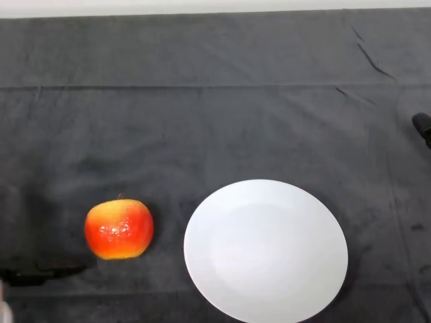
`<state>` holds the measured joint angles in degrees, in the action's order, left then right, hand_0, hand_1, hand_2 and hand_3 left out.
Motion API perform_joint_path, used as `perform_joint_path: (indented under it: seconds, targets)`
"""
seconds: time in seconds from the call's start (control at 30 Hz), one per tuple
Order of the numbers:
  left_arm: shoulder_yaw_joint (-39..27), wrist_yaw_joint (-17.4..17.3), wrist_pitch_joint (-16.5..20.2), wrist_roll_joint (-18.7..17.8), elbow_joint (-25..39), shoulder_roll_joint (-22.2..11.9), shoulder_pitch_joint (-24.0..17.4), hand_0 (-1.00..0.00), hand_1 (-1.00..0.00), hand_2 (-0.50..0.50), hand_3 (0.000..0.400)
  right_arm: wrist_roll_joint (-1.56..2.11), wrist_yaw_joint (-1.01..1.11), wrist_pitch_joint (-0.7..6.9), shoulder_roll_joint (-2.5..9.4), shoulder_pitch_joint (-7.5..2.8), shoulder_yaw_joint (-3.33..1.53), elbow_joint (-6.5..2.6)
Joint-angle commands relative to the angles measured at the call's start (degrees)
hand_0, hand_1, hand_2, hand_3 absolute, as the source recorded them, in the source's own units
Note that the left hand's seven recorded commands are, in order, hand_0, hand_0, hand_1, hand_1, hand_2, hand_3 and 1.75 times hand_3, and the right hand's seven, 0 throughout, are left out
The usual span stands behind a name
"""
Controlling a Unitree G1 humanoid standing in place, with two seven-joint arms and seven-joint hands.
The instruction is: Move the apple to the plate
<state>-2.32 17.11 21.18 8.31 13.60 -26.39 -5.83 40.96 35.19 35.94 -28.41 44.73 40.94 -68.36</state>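
Note:
A red and yellow apple (119, 229) stands upright on the dark cloth at the lower left. A white round plate (266, 250) lies just to its right, with a small gap between them, and holds nothing. My left hand (34, 274) shows only as a low black shape at the lower left edge. It is to the left of the apple and a little below it, not touching it. Most of the hand is out of view.
The dark cloth (215, 121) covers the whole table and has a few creases at the back right. A small black object (423, 126) pokes in at the right edge. A pale strip (215, 7) runs along the far edge.

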Motion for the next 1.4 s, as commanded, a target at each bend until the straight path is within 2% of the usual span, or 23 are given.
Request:
perform_joint_path:
  seconds: [0.03, 0.3, 0.87, 0.9, 0.97, 1.0, 1.03, 1.07, 1.1, 1.4]
  targets:
    - [0.9, -0.7, 0.9, 2.1, 3.2, 0.0, 2.4, 0.00, 0.00, 0.00, 0.000, -0.61, 0.57, -0.68, -3.12, -0.65, 0.43, -0.38]
    - [6.1, -1.5, 2.4, 3.6, 2.4, 1.6, 5.3, 0.00, 0.00, 0.00, 0.000, -0.61, 0.54, -0.66, -3.10, -0.67, 0.44, -0.33]
    - [15.2, -0.8, -0.1, 4.3, -3.4, 4.5, 10.3, 0.00, 0.00, 0.00, 0.000, -0.61, 0.50, -0.65, -3.06, -0.70, 0.47, -0.24]
    - [15.7, -0.7, -0.3, 4.3, -3.8, 4.6, 10.6, -0.10, 0.00, -0.05, 0.041, -0.61, 0.49, -0.65, -3.06, -0.70, 0.47, -0.24]
    - [16.6, -0.4, -0.7, 4.2, -4.6, 4.9, 11.1, -0.40, 0.00, -0.20, 0.162, -0.61, 0.49, -0.65, -3.06, -0.70, 0.47, -0.23]
    - [17.0, -0.4, -0.9, 4.1, -5.0, 4.9, 11.4, -0.48, 0.00, -0.24, 0.193, -0.61, 0.49, -0.65, -3.05, -0.70, 0.47, -0.22]
    - [17.3, -0.3, -1.0, 4.0, -5.2, 5.0, 11.6, -1.00, -0.50, -0.25, 0.400, -0.61, 0.48, -0.64, -3.05, -0.70, 0.47, -0.22]
    - [17.6, -0.3, -1.1, 3.9, -5.4, 5.0, 11.8, -1.00, -0.90, -0.05, 0.400, -0.61, 0.48, -0.64, -3.05, -0.70, 0.47, -0.22]
    - [17.9, -0.3, -1.2, 3.8, -5.5, 5.0, 12.0, -1.00, -1.00, 0.00, 0.400, -0.61, 0.48, -0.64, -3.05, -0.71, 0.48, -0.21]
    - [17.3, -0.9, -2.1, 2.7, -4.6, 3.4, 12.5, -1.00, -1.00, 0.00, 0.400, -0.62, 0.46, -0.64, -3.04, -0.71, 0.48, -0.19]
